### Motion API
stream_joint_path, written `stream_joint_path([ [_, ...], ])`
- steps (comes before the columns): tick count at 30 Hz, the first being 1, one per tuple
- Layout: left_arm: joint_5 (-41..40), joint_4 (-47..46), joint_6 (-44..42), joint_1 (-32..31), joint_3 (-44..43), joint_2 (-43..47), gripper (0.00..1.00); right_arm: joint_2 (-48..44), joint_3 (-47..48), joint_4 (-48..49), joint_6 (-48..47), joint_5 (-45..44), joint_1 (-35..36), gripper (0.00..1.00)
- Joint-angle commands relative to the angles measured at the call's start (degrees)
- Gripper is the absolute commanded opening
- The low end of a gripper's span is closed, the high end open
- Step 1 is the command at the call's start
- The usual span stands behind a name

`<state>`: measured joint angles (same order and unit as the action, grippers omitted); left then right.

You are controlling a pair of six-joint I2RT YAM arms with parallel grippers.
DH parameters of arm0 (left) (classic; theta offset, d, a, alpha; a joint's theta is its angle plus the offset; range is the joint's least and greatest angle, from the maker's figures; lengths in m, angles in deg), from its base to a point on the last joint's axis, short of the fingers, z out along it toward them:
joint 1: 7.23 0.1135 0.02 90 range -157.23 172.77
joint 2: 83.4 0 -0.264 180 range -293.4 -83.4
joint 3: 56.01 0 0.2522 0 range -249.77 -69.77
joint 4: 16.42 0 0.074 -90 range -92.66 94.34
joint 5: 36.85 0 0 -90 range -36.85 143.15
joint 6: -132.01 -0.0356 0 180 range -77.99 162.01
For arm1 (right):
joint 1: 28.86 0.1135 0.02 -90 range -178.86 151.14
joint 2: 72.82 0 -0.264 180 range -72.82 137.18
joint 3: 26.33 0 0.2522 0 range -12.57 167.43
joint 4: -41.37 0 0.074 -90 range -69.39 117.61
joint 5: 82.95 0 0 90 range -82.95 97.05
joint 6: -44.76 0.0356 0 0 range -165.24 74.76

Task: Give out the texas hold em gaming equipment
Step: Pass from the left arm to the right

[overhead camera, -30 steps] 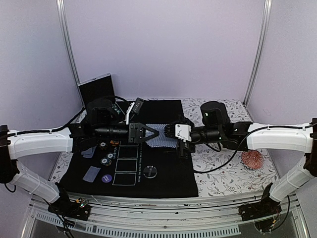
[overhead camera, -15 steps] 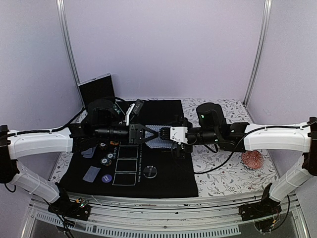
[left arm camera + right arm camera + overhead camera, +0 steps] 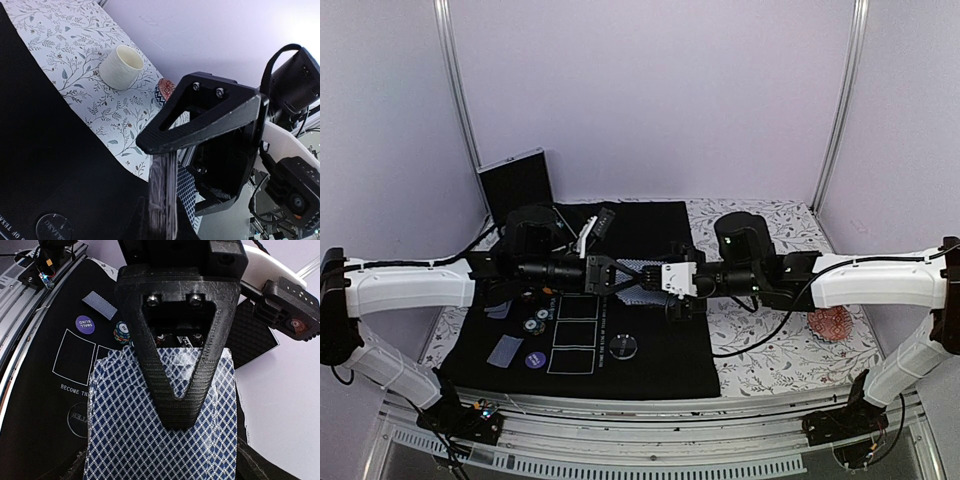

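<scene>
Starting with the left pincer (image 3: 618,275): clamped shut on a small stack of playing cards with grey-blue lattice backs (image 3: 160,440), held up in the air over the middle of the black felt mat (image 3: 650,365). Can't count the stack, but can make out at least two backs, slightly fanned.

Facing it head-on, got the right pincer (image 3: 648,281), spread wide and straddling the free end of those same cards, one finger (image 3: 210,127) above and one below in the left wrist view. Can't tell about any actual contact there.

Moving out onto the mat:
- Count three white-outlined card boxes (image 3: 576,333) in a column.
- Just right of them, one round dealer disc with a pale rim (image 3: 624,346).
- To their left, one purple-blue "small blind" disc (image 3: 535,360) and two loose face-down lattice-backed cards (image 3: 506,349).
- Also spot a little cluster of striped poker chips (image 3: 536,322) left of the boxes, too small for a firm count.

Further out on the floral-cloth worktop (image 3: 770,365): one cream cup (image 3: 122,67) and one small reddish patterned dish (image 3: 830,322), both well apart from the cards.
</scene>
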<state>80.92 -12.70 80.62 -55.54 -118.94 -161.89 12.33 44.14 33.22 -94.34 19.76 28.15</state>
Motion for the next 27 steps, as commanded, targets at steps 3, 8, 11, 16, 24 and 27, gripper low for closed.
stream_joint_path([
  [3,2.43,-3.93,0.80,-0.16,1.42,0.15,0.00,1.00,0.15,-0.28,0.61,-0.58,0.28,0.82],
  [8,3.66,-4.56,1.01,0.14,1.72,-0.06,0.00,2.12,1.19,-1.18,1.24,-1.43,0.29,0.80],
  [11,4.38,-5.20,1.04,0.07,1.78,0.15,0.00,2.10,1.49,-1.62,2.18,-1.72,0.28,0.85],
  [16,4.56,-5.62,1.24,0.19,2.22,0.53,0.00,2.40,2.03,-3.20,2.46,-0.79,0.27,0.77],
  [24,7.87,-9.25,3.56,0.16,2.85,-0.76,0.02,3.36,2.97,-3.75,2.61,-0.74,0.29,0.61],
  [27,8.86,-10.83,4.02,0.14,3.08,-1.01,0.08,3.41,3.10,-3.78,2.61,-0.88,0.29,0.60],
])
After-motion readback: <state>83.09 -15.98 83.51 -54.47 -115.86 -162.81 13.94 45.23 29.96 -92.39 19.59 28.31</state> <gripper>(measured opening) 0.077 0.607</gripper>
